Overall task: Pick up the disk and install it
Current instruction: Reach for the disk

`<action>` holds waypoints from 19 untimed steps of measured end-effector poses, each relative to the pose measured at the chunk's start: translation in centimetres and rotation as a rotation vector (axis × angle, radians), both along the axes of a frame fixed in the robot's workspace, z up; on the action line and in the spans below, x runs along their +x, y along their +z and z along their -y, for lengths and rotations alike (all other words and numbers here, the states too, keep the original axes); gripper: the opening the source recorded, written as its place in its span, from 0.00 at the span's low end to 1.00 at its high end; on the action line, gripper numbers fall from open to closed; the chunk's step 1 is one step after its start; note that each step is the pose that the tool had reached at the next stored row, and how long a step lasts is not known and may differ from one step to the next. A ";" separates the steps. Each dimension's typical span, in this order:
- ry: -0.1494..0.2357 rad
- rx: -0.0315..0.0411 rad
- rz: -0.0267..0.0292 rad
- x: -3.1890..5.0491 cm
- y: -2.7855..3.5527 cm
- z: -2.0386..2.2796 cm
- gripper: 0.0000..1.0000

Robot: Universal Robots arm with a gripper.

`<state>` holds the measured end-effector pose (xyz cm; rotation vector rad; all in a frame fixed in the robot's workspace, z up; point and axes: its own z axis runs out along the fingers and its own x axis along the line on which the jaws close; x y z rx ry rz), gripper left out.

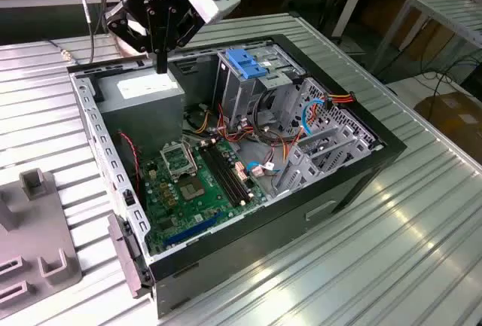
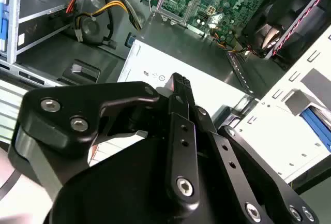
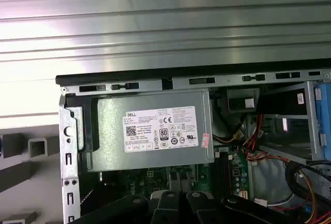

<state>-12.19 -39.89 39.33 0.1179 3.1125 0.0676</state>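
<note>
Gripper (image 1: 160, 68) hung upper left of the exterior view, just over the power supply (image 1: 147, 96), jaws pinched together, nothing held.

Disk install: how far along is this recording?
Done: the computer case lies open, nothing more that I can confirm. In hand: nothing; in the exterior view the gripper is shut on nothing and hangs over the grey power supply. Left: pickup and install seem outstanding, though I cannot tell whether the disk sits in the drive cage.
</note>
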 end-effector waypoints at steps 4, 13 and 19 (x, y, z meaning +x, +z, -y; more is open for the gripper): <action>0.000 0.0000 0.0000 -0.62 -0.02 0.00 0.10; 0.000 0.0000 -0.0002 -1.29 -0.05 0.00 0.10; 0.000 0.0000 -0.0008 -1.66 -0.08 0.00 0.10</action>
